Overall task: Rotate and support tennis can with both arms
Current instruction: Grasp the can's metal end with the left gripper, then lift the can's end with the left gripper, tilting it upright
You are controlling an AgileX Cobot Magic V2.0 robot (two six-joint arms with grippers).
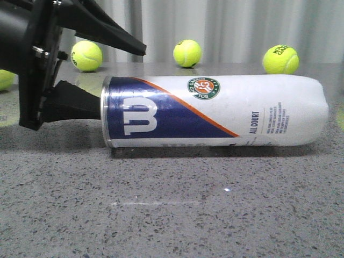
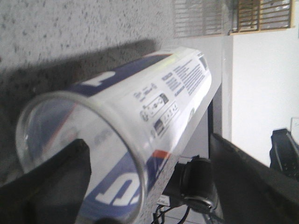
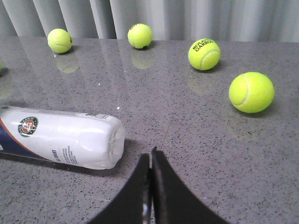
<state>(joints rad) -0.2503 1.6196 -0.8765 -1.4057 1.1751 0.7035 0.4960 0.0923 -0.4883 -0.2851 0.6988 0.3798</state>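
One tennis can (image 1: 215,112) lies on its side across the grey speckled table (image 1: 172,209) in the front view, its open end toward the left and its rounded closed end toward the right. The navy band with the white W faces the camera, with the round emblem to the right of it. The left gripper (image 1: 115,72) sits at the open end, spread wide: its upper finger (image 1: 115,35) angles above the can and clear of it, while the lower finger (image 1: 75,102) reaches into or against the mouth (which of the two is hard to say here). Three tennis balls (image 1: 187,53) rest farther back near the curtain, and the edge of a fourth shows at the far left.

In the left wrist view, the can (image 2: 154,107) stretches away from the camera, its clear rim close up. One dark finger (image 2: 51,186) pokes into the open mouth and the other (image 2: 252,182) stands well apart outside the wall, so the gripper is open and clamps nothing.

In the right wrist view, the right gripper (image 3: 150,186) has its fingertips pressed together with nothing between them. It hovers near the can's closed end (image 3: 100,142) without touching it. Four balls lie beyond on the table (image 3: 187,130).
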